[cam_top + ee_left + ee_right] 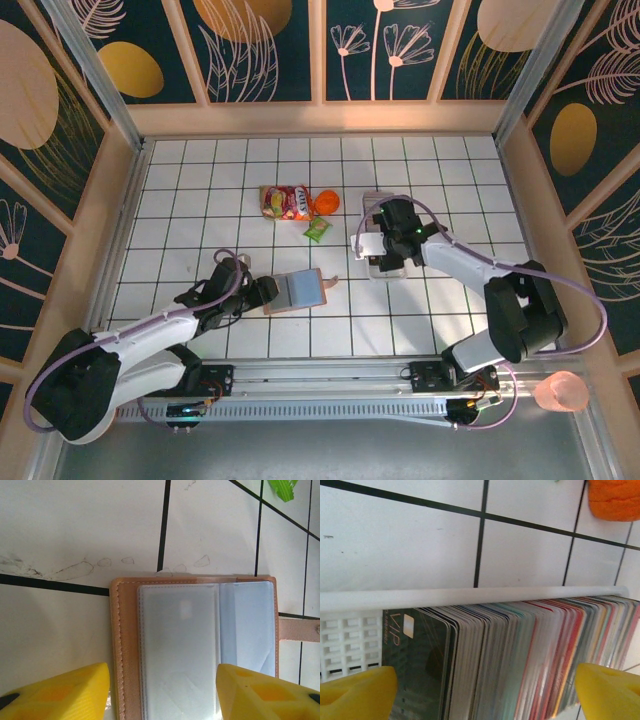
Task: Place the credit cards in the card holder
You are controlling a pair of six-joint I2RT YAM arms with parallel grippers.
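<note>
- Card picking is being started: the right claw (485, 692) is being held wide open over the credit cards (520, 650).
- Cards are being kept upright, packed in a row, in the white tray (470, 597).
- The card holder (175, 645) is lying open on the counter (75, 530); what its clear pockets hold cannot be told.
- The left claw (162, 692) is being held open over the holder, gripping nothing.
- Next, one card likely needs pinching alone.

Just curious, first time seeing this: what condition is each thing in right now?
card holder: open, lying flat, pockets up.
cards: standing packed in the white tray.
left gripper: open over the card holder.
right gripper: open over the cards.
</note>
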